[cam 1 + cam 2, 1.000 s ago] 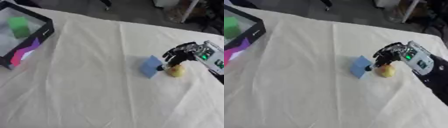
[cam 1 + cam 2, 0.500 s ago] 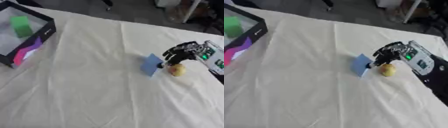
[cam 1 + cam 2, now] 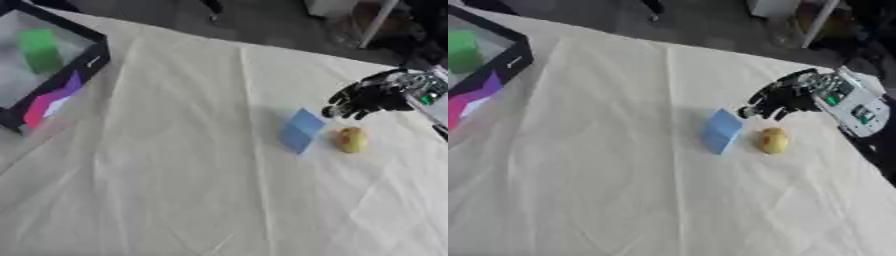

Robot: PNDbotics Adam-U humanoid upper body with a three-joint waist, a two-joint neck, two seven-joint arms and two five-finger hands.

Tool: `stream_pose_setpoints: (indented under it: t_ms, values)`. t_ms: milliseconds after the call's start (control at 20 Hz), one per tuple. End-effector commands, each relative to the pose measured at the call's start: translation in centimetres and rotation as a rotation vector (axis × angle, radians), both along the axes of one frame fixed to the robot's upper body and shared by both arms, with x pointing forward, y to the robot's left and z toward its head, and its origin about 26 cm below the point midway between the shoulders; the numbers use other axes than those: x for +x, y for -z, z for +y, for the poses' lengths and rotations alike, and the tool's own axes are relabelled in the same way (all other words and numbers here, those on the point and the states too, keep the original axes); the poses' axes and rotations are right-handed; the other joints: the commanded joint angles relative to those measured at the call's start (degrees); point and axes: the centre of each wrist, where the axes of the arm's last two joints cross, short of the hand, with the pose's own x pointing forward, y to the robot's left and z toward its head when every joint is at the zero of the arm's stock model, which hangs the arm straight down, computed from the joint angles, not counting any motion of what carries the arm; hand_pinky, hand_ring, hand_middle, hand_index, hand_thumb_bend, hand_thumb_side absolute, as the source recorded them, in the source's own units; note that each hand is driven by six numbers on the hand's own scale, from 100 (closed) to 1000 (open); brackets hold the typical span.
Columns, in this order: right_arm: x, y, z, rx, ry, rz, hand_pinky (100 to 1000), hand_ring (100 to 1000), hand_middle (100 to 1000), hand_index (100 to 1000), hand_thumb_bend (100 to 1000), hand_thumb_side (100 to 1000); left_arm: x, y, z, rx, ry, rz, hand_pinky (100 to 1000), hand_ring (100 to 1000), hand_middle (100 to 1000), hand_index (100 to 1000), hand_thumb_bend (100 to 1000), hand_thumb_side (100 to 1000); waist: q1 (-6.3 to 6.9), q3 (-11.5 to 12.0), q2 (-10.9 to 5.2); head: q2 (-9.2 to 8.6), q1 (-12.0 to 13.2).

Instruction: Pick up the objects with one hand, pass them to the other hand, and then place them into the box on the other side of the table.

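Observation:
A blue block [image 3: 302,131] stands tilted on the white tablecloth, right of the middle. A small yellow fruit [image 3: 352,139] lies just to its right. My right hand [image 3: 363,99] hovers a little behind and above both, reaching in from the right edge. Its fingers [image 3: 765,104] hang down, loosely bent and spread, with nothing in them and touching neither object. A black box [image 3: 94,64] with a pink and purple side sits at the far left corner, with a green block [image 3: 39,49] inside it. My left hand shows in neither view.
The white cloth [image 3: 175,175] covers the whole table, creased towards the front. Dark floor and a pale pole [image 3: 374,22] lie beyond the table's far edge.
My right hand has lifted slightly up and away from the yellow fruit, which its fingertips were near before. The blue block and the fruit have stayed in place.

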Motion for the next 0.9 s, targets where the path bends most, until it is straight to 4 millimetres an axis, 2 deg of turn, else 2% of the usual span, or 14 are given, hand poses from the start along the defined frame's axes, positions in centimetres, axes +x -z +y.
stream_pose_setpoints:
  t_ms: [50,250,300,350,550,750,900]
  values:
    - [0.1,-1.9,-1.2,0.012,0.017,0.001,906,887,878,936,228,489,-0.3,-1.6,0.7,0.025,-0.015,-0.027,923,746,669,745,100,475,-0.28,-0.1,-1.56,0.10,-0.3]
    - [0.1,-1.7,-0.6,0.024,-0.005,0.013,905,887,879,935,213,500,-0.2,-1.7,0.6,0.025,-0.013,-0.031,923,746,669,745,100,478,-0.30,0.1,-1.44,0.10,-0.6]
    - [0.1,-1.5,-0.4,0.030,-0.011,0.020,905,888,878,935,235,493,-0.2,-1.6,0.6,0.024,-0.012,-0.030,923,746,669,745,100,478,-0.29,0.1,-1.41,0.10,-0.6]
    - [0.1,-1.4,-0.2,0.035,-0.017,0.027,905,888,879,934,199,502,-0.2,-1.7,0.5,0.025,-0.011,-0.030,923,746,669,745,100,478,-0.29,0.2,-1.37,0.10,-0.7]
    - [0.3,-1.1,0.9,0.060,-0.044,0.058,906,891,883,934,168,532,-0.1,-1.6,0.4,0.021,-0.008,-0.030,923,746,669,745,100,481,-0.25,0.4,-1.20,0.10,-1.0]
    - [0.5,-0.7,1.2,0.058,-0.047,0.076,910,895,886,938,242,533,0.0,-1.5,0.3,0.022,-0.005,-0.028,922,747,669,746,100,480,-0.10,0.7,-0.95,0.10,-1.2]
    - [0.6,-0.4,0.9,0.050,-0.039,0.079,912,897,889,940,261,527,-0.1,-1.6,0.3,0.022,-0.006,-0.030,923,746,669,746,100,480,-0.04,0.7,-0.87,0.10,-1.3]
